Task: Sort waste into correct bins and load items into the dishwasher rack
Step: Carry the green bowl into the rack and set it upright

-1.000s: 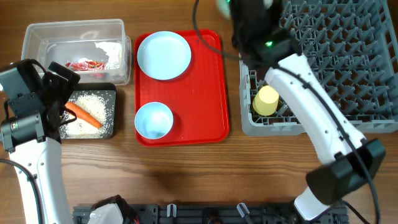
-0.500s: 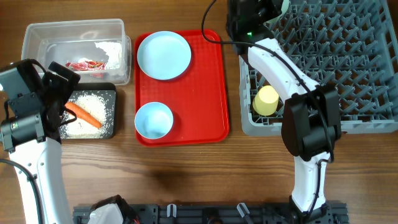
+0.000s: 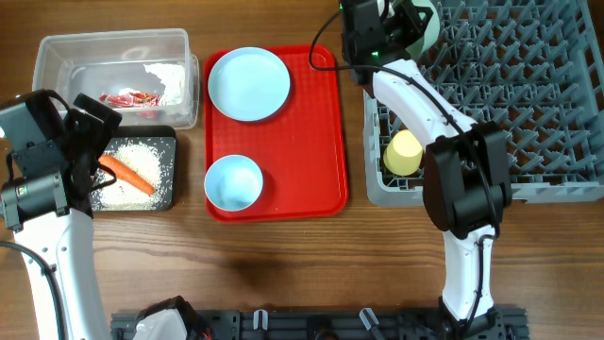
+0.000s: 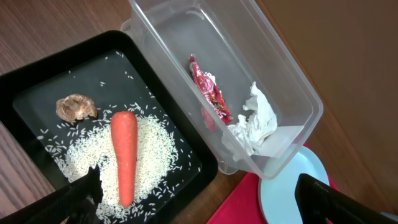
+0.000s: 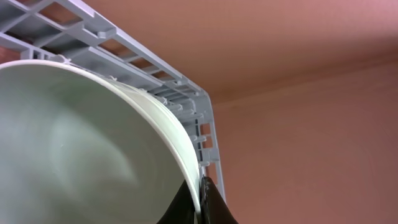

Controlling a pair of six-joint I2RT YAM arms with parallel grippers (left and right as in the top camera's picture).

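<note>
The arms have white links (image 3: 422, 102), black joints (image 3: 467, 184) and black cables (image 3: 312, 49).

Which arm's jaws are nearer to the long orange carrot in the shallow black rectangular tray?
Left. The left arm holds its open jaws over the orange carrot and black tray. The right arm is far off at the grey plastic grid rack, jaws shut on a pale mint bowl.

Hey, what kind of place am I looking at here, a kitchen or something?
Likely a dish-clearing station mocked up on a wooden table: a grey dishwasher rack, a red serving tray with a plate and bowl, and a clear tub and black tray holding waste.
</note>
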